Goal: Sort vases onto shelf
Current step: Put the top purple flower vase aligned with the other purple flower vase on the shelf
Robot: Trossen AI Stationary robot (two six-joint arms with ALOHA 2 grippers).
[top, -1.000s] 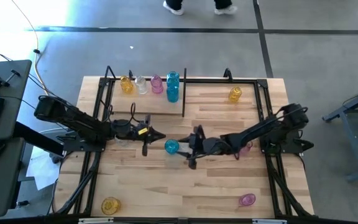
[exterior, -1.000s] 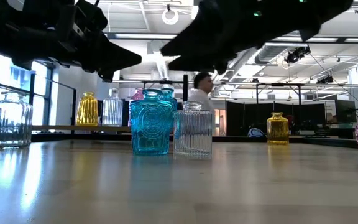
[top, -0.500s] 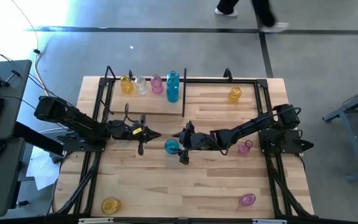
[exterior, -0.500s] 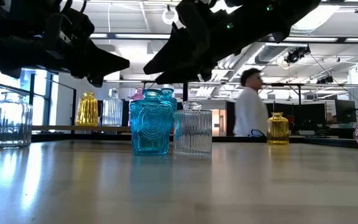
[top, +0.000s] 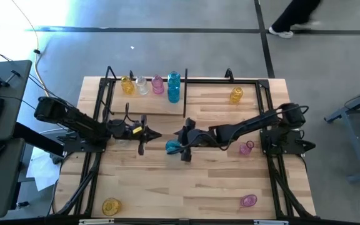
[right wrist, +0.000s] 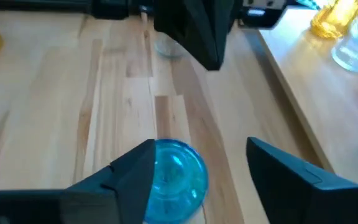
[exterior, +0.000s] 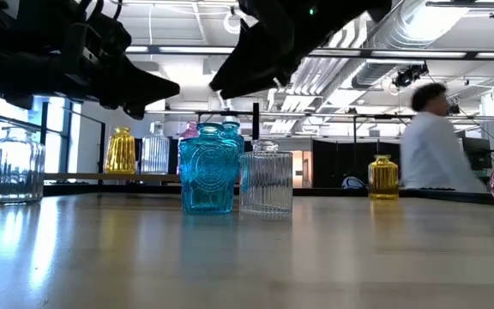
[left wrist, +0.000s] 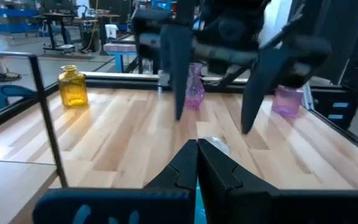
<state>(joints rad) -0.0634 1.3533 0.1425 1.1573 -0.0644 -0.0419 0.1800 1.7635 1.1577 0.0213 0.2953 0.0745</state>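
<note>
Your right gripper [top: 181,147] hangs wide open right over the blue vase [top: 172,147], holding nothing. Your left gripper [top: 158,135], pinched shut and empty, waits near that vase.

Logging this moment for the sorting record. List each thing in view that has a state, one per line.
Right pincer: open, above the blue vase, not gripping it.
Blue vase: upright on the table, mid-table.
Left pincer: shut, empty, facing the right one.
Shelf: holds a row of upright vases left of its divider.
Yellow vase: upright, alone right of the divider.
</note>
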